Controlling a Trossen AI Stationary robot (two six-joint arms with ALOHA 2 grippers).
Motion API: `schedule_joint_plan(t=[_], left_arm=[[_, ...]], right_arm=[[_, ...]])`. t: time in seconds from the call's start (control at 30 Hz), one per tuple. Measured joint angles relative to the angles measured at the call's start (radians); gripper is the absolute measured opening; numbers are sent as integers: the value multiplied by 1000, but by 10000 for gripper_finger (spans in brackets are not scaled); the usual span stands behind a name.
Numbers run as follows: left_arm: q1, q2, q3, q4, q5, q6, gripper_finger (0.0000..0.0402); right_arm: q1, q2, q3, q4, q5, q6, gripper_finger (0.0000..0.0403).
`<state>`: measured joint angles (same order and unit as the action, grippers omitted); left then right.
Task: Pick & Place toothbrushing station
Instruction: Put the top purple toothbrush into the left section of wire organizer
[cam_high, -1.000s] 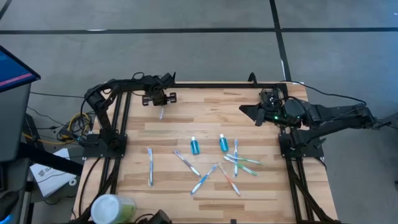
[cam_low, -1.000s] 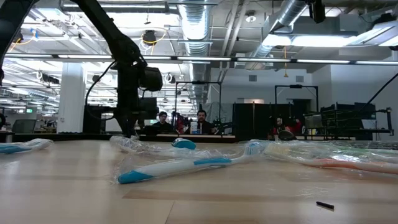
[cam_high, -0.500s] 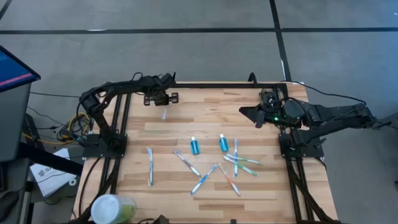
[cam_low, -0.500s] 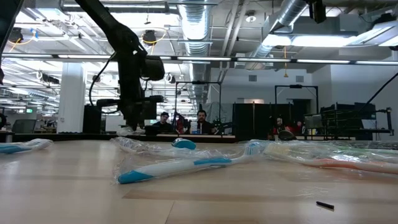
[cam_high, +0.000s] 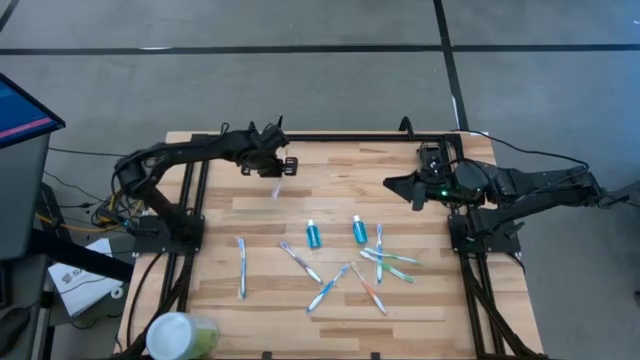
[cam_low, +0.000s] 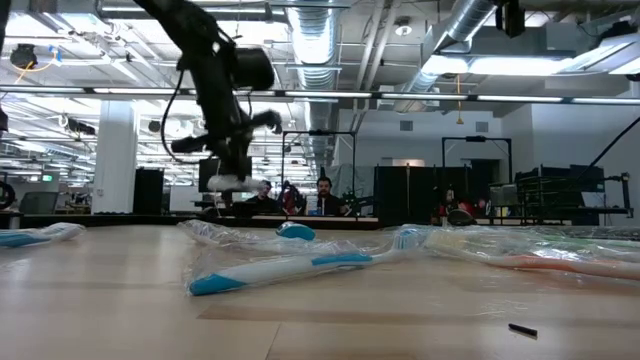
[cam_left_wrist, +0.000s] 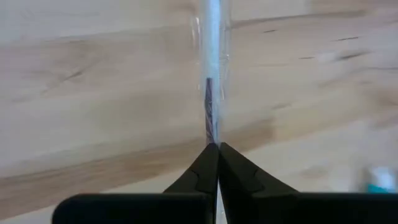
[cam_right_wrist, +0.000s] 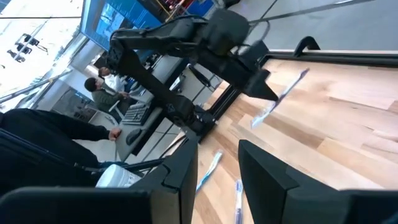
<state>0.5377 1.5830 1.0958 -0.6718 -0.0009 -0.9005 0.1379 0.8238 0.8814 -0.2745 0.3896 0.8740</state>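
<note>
My left gripper (cam_high: 276, 168) hangs above the far left part of the wooden table (cam_high: 430, 300), shut on a clear-wrapped toothbrush (cam_high: 277, 188). The right wrist view shows that toothbrush (cam_right_wrist: 280, 99) slanting down below the left arm. My right gripper (cam_high: 402, 185) waits open at the far right, raised, with nothing between its fingers (cam_right_wrist: 186, 171). Several more wrapped toothbrushes (cam_high: 345, 270) lie flat on the table's middle. The toothbrushing station is out of view. My left gripper pinches the middle of the wrapped toothbrush (cam_left_wrist: 210, 134) between its two fingertips. The fingers slant steeply down from the table's left and cross the brush. The brush sticks out on both sides of the fingertips and hangs clear of the table.
Two small teal bottles (cam_high: 314, 235) (cam_high: 359, 231) stand mid-table. One toothbrush (cam_high: 241, 265) lies alone at the left. A pale-green cup with a white lid (cam_high: 180, 335) sits at the near left corner. Bare wood shows along the far edge. People sit in the room beyond the table (cam_low: 322, 195).
My left gripper has risen and gone toward the table's right edge, turning a little, still shut. The wrapped toothbrush has gone with it and now hangs higher above the table.
</note>
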Motion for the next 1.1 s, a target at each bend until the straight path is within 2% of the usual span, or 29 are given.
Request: schedule_joint_plan(t=[0.17,0.3,0.53,0.7,0.9,1.1], left_arm=[[-55,-123,0,51,-4,-25,1],[-106,-214,0,136,-19,-40,1],[-216,-322,0,388,-42,52,1],[-317,-364,1,489,-141,250,1],[-447,-399,1,529,-277,527,1],[-572,-423,1,554,-328,781,1]], right_arm=[[0,0,0,0,-4,4,108],[-2,0,0,29,-56,51,108],[-11,0,0,95,-162,190,108],[-36,0,0,169,-274,361,108],[-72,25,0,273,-414,571,108],[-96,113,0,422,-554,778,113]])
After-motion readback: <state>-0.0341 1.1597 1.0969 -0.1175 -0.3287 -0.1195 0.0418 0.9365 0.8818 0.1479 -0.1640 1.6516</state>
